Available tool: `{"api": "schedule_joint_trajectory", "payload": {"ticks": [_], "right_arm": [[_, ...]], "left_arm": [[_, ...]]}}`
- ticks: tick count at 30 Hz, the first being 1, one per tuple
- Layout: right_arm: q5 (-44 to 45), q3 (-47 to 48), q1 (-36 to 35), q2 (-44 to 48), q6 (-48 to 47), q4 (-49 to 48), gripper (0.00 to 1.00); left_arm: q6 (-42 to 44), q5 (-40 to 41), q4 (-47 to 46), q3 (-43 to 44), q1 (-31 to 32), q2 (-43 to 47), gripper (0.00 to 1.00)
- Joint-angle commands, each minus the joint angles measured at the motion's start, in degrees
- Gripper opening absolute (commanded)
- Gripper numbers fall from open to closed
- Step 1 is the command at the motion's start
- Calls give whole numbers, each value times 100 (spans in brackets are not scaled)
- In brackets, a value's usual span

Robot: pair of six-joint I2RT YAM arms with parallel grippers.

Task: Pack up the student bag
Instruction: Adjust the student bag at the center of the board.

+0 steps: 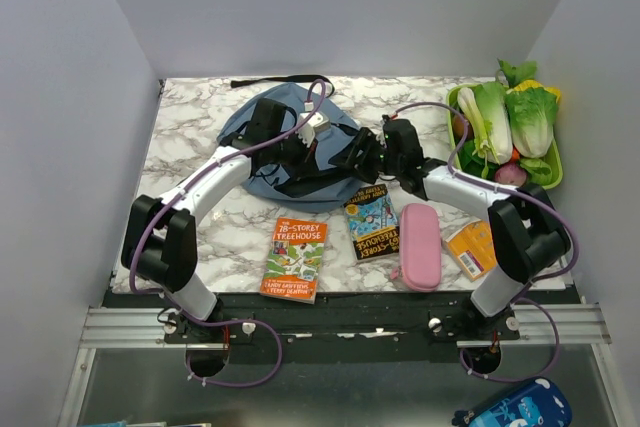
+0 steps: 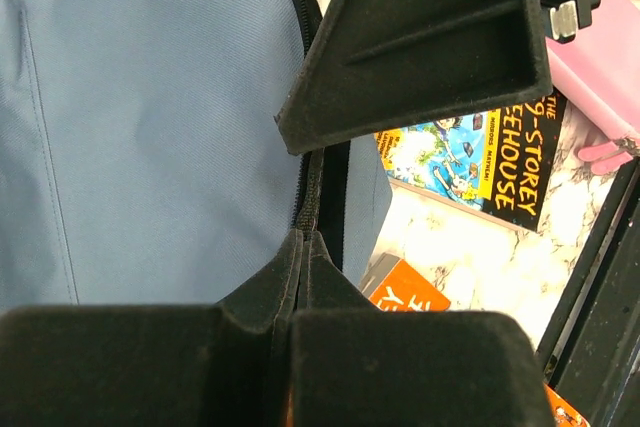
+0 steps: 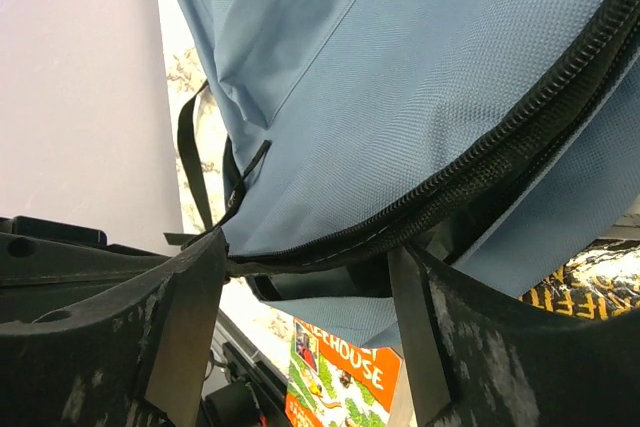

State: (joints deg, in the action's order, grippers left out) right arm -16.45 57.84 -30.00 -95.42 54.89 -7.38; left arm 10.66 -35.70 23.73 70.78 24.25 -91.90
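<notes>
Soft dusty-blue fabric, the student bag lies slumped just behind the black-covered book. Light and floppy, it is probably best taken by its firmer zip edge. At the bag's middle the left gripper is clamped on that edge. At its right, the right gripper straddles it, jaws wide apart.

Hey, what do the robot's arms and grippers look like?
The left arm and right arm are white tubes joined by chunky black joints, each trailing a purple cable. The left gripper and right gripper are black and wedge-shaped; the right's fingers look scuffed grey.
</notes>
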Motion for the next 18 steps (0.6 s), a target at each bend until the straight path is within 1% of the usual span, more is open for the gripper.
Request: {"api": "schedule_joint_trajectory", "payload": {"ticks": [1, 3, 5, 6, 7, 8, 10, 11, 12, 13, 14, 15, 16, 17, 18], "right_arm": [[-148, -28, 73, -73, 232, -273, 71], [-209, 51, 73, -266, 250, -221, 67], [-236, 192, 73, -381, 241, -150, 51], [-280, 236, 73, -433, 232, -141, 42], [-280, 280, 73, -434, 215, -133, 23], [-280, 297, 73, -425, 189, -132, 14], [-254, 324, 73, -355, 136, -141, 1], [-236, 333, 82, -337, 110, -150, 1], [-219, 333, 73, -294, 109, -150, 0], [-210, 350, 82, -250, 92, -167, 1], [-210, 385, 73, -232, 83, -159, 1], [-218, 420, 73, -214, 83, -159, 1], [-219, 438, 73, -197, 83, -168, 1], [-210, 456, 82, -153, 100, -168, 0], [-210, 491, 82, -153, 109, -185, 1]], "left_arm": [[-72, -367, 27, -56, 45, 234, 0], [-107, -420, 36, -56, 53, 286, 0], [-116, -455, 53, -65, 62, 304, 0], [-125, -455, 62, -82, 71, 313, 0], [-125, -455, 62, -91, 88, 321, 0], [-116, -446, 53, -108, 97, 322, 0], [-90, -376, 36, -144, 132, 322, 0], [-99, -350, 36, -144, 141, 295, 2], [-90, -271, 36, -144, 167, 269, 27], [-73, -236, 36, -153, 176, 251, 39], [-64, -192, 36, -153, 194, 251, 47], [-55, -157, 27, -170, 203, 260, 61], [-37, -78, 18, -161, 220, 251, 76], [-29, -34, 1, -170, 229, 251, 98], [-11, 2, 0, -170, 238, 269, 99]]}}
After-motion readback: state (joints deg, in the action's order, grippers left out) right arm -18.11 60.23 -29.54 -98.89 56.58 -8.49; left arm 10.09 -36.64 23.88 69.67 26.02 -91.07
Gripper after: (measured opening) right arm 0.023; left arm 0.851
